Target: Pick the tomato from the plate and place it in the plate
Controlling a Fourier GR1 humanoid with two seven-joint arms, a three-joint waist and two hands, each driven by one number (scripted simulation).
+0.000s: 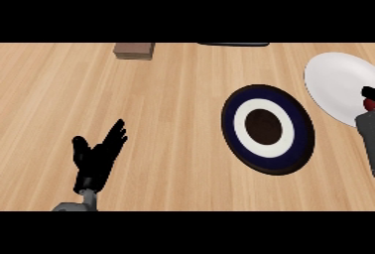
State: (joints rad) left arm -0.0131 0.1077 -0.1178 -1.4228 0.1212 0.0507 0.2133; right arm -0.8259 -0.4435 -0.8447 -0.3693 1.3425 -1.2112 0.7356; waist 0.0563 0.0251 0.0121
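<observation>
No writing is showing anywhere. The left hand [97, 156] is resting low at the view's left, fingers straight and apart. The right hand [367, 92] is peeking in at the right edge over the white plate [337, 87]; its fingers cannot be read. The tomato [370, 103] is showing as a red sliver there. The dark blue ringed plate [233, 130] is sitting between, open wooden counter [168, 99] lying wide to its left.

The robot's black left hand [96, 158] rested open at the lower left, fingers straight and pointing up, thumb spread aside, above its grey wrist. At the right edge only a grey forearm and a black bit of the right hand [367, 92] showed.
</observation>
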